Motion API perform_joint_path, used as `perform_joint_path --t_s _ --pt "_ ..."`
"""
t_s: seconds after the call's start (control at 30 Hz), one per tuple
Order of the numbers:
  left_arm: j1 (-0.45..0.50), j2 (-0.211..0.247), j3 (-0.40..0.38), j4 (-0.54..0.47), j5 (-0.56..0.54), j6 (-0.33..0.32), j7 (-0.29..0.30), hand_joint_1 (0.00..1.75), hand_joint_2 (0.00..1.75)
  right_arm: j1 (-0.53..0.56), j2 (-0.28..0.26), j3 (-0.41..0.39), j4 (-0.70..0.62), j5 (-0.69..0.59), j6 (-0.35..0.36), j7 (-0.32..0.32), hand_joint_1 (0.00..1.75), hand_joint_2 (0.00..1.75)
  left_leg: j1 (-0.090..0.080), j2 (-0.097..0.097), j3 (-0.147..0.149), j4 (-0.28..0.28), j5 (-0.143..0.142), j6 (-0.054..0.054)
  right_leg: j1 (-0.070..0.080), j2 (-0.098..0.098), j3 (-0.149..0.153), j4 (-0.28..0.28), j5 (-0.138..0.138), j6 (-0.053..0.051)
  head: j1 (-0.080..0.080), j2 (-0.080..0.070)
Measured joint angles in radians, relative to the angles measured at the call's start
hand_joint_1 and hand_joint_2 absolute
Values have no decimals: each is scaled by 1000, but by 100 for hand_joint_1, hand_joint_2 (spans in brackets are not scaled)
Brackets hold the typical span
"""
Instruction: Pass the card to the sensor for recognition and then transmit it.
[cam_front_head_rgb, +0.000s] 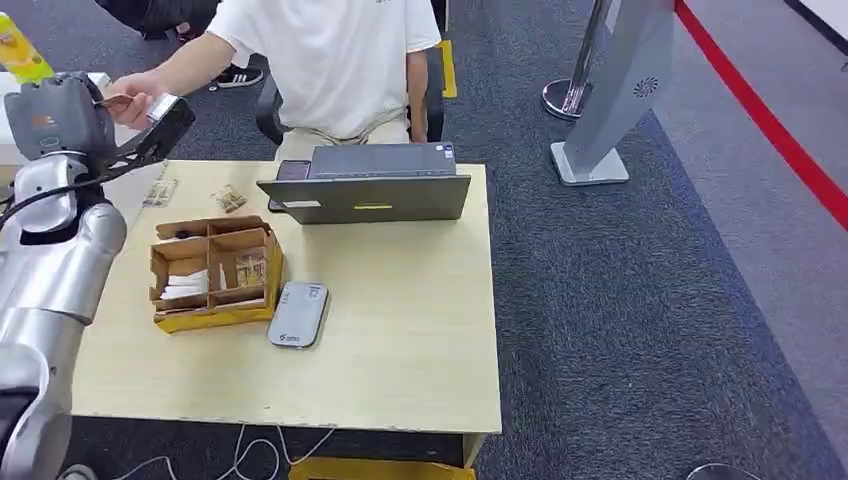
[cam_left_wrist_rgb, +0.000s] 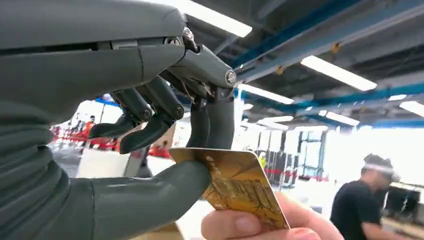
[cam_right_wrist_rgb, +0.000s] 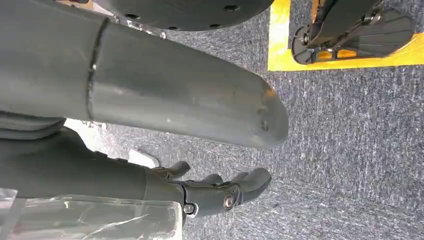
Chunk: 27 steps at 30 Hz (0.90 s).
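Gold card, thin, stiff, slick: my left hand pinches one edge at ten o'clock off the tabletop; a person's fingers hold the opposite edge. Right hand hangs empty, fingers loosely curled.

The robot's left arm was a smooth silver shell, rounded and glossy, rising beside the surface. Above that shell sat a matte grey wrist block with a small orange mark, and a black cable looped from it down along the silver casing. The left hand was grey: a ribbed cover, a thick smooth thumb, and darker fingers linked by slim struts with bright silver screws at the pivots. The right hand was likewise dark grey, its thumb broad and scuffed at the tip, a silver screw showing at one finger pivot.
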Motion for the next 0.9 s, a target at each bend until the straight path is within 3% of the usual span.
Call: perform_joint_path --t_s 0.23,0.33,0.53,0.63,0.7,0.77,0.9 --pt "16 -3 28 63 39 27 -34 0 175 1 0 5 0 2 2 -2 0 0 0 0 -1 0 -1 1 0 0 0 0 0 0 0 0" --pt "72 -8 35 31 82 -7 -77 0 175 1 0 5 0 -17 -2 -2 0 0 -1 0 -1 0 -1 1 -1 0 0 0 -1 0 0 0" --pt "363 -2 61 -321 311 -101 -163 0 175 6 -2 1 0 -34 -2 16 0 0 0 3 -2 -1 -1 0 0 3 -2 0 -1 0 0 0" --pt "525 39 117 -513 552 -157 -297 0 175 8 -5 -4 0 -46 -3 7 0 0 -1 5 -3 -2 -4 -2 0 6 -2 0 -1 0 1 0" --pt "701 78 199 -669 766 -231 -421 0 175 11 -6 -7 0 -62 -8 -6 0 0 -1 14 2 -4 -8 -4 -1 15 -2 0 -3 -2 3 0" --pt "891 88 341 -814 870 -305 -524 0 175 19 -8 -12 0 -70 -11 -12 0 0 -1 22 7 -3 -12 -3 -1 22 -2 0 -5 -2 -4 0" --pt "1085 67 548 -975 942 -420 -585 0 175 24 -13 -17 0 -77 -14 -11 0 0 0 9 4 -4 -12 -2 0 8 3 -1 -12 -1 -4 0"
